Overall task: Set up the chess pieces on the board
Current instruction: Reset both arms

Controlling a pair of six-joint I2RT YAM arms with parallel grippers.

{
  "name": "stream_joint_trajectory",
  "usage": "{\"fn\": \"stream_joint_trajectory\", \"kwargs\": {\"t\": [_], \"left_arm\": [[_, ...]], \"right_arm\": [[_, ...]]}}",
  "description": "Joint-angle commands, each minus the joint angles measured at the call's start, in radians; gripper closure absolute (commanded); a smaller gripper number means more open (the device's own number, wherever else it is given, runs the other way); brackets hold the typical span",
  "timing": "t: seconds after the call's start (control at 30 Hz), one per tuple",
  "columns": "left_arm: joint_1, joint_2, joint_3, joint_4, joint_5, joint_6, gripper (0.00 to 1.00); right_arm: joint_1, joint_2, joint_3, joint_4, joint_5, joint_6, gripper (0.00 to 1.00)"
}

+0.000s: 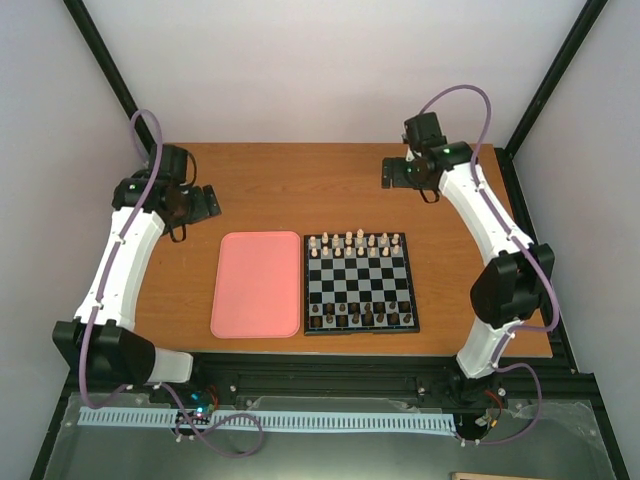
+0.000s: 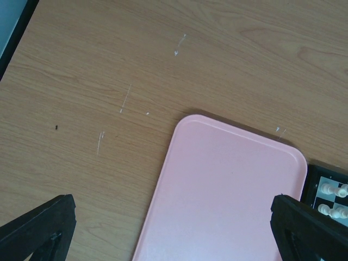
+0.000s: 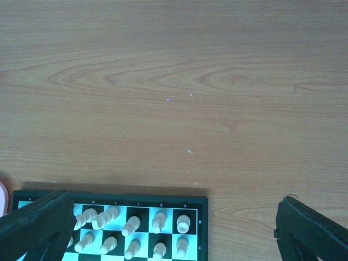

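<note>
The board (image 1: 360, 283) lies at the table's middle. Dark brown chess pieces (image 1: 360, 316) stand in its two near rows; cream-white pieces (image 1: 357, 243) fill the two far rows. My left gripper (image 1: 207, 204) hovers open and empty over the far left of the table, off the board. In the left wrist view the left gripper (image 2: 173, 217) is above the pink tray's corner, with a board corner (image 2: 318, 175) at the right edge. My right gripper (image 1: 392, 173) hovers open and empty beyond the board's far right corner. In the right wrist view the right gripper (image 3: 173, 212) is above the board's far rim (image 3: 109, 196).
A plain pink tray (image 1: 257, 283) lies directly left of the board, touching or nearly touching it, with nothing on it; it also shows in the left wrist view (image 2: 228, 190). Bare wooden table (image 1: 300, 190) stretches behind the board and tray. Black frame posts stand at the far corners.
</note>
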Motion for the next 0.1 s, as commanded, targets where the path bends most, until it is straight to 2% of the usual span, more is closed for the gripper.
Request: {"fn": "stream_joint_trajectory", "kwargs": {"t": [0.0, 0.07], "left_arm": [[-0.005, -0.017, 0.045, 0.022, -0.015, 0.017, 0.0], [-0.004, -0.021, 0.044, 0.025, -0.016, 0.013, 0.0]], "right_arm": [[-0.002, -0.038, -0.019, 0.026, 0.028, 0.001, 0.0], [-0.003, -0.035, -0.018, 0.024, 0.029, 0.0, 0.0]]}}
